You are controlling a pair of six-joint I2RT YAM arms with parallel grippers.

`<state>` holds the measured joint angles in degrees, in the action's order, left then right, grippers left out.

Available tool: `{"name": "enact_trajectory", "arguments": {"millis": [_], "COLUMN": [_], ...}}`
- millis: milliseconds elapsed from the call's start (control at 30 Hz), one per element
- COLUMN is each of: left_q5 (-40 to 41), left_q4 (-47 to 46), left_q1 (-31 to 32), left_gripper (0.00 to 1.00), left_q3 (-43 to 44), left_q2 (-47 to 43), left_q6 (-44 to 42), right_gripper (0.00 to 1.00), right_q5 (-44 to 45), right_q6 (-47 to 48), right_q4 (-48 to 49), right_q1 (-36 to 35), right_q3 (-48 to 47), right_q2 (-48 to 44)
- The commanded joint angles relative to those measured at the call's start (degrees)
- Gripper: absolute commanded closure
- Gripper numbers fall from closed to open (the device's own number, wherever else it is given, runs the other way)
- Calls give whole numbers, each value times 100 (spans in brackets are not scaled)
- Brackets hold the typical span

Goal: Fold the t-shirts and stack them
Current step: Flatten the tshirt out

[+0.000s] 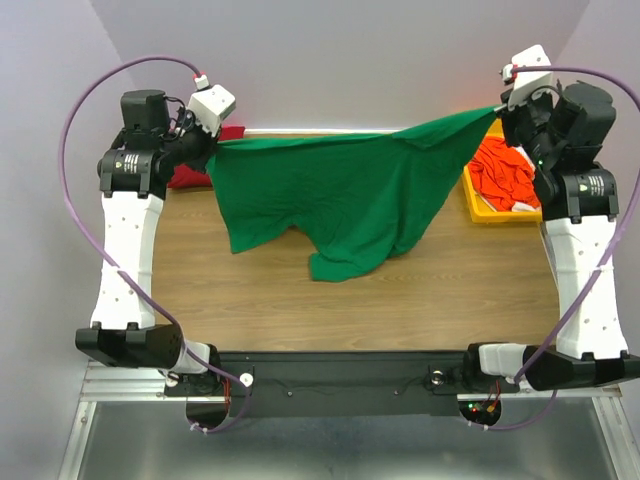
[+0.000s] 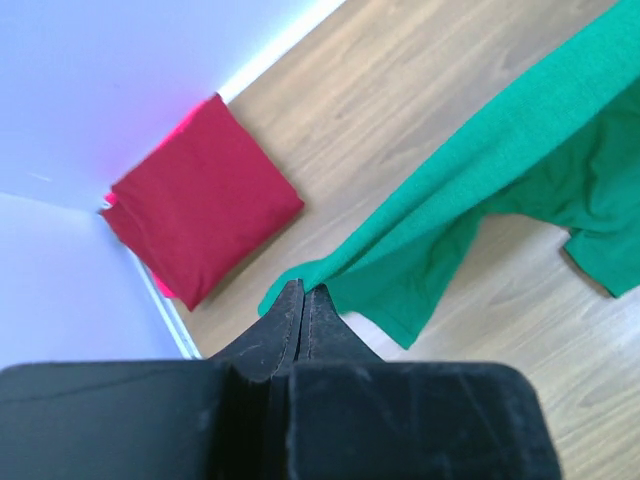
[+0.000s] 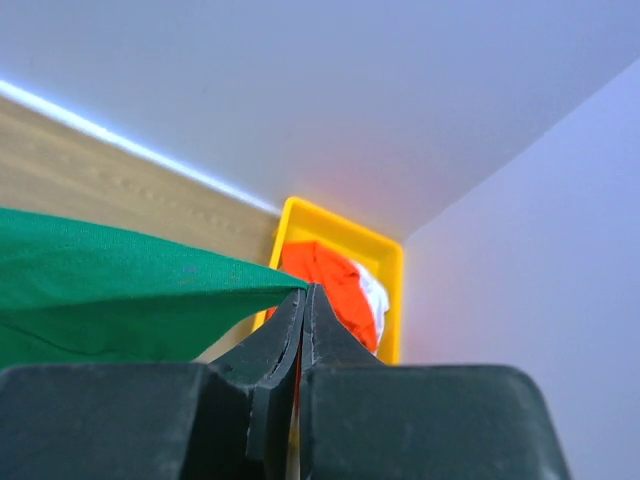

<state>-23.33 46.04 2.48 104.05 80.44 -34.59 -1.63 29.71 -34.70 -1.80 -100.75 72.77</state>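
A bright green t-shirt [image 1: 345,195] hangs stretched across the back of the table, its lower part draped onto the wood. My left gripper [image 1: 212,145] is shut on its left corner, seen up close in the left wrist view [image 2: 303,290] with green cloth [image 2: 480,170] running off to the right. At the other corner my right gripper [image 1: 500,108] is shut on the cloth too [image 3: 305,290]. A folded dark red t-shirt [image 2: 200,195] lies at the back left corner [image 1: 190,175]. An orange-red t-shirt [image 1: 505,172] and a white one [image 3: 375,290] lie crumpled in the tray.
A yellow plastic tray [image 1: 470,200] sits at the back right of the wooden table [image 1: 400,310]. Pale walls close in the back and both sides. The arm bases stand along the near edge.
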Motion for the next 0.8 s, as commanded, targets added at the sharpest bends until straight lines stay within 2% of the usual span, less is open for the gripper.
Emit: {"name": "enact_trajectory", "arguments": {"millis": [0, 233, 400, 600, 767], "left_q5": [197, -74, -400, -479, -418], "left_q4": [-201, 194, 379, 572, 581], "left_q1": [-64, -64, -64, -64, -64], "left_gripper": [100, 100, 100, 100, 100], "left_q3": [475, 871, 1038, 1398, 1679], "left_q2": [-327, -784, -1512, -2356, -2718], "left_q6": [145, -39, -57, 14, 216], "right_gripper": [99, 99, 99, 99, 99], "right_q5": [400, 435, 470, 585, 637], "right_q6": [-71, -203, -185, 60, 368], "right_q4": [780, 824, 824, 833, 833], "right_q1": [92, 84, 84, 84, 84], "right_q3": [-612, -1358, -1658, -2114, -2423], "right_q2": [-79, -465, -939, -1519, -1600]}}
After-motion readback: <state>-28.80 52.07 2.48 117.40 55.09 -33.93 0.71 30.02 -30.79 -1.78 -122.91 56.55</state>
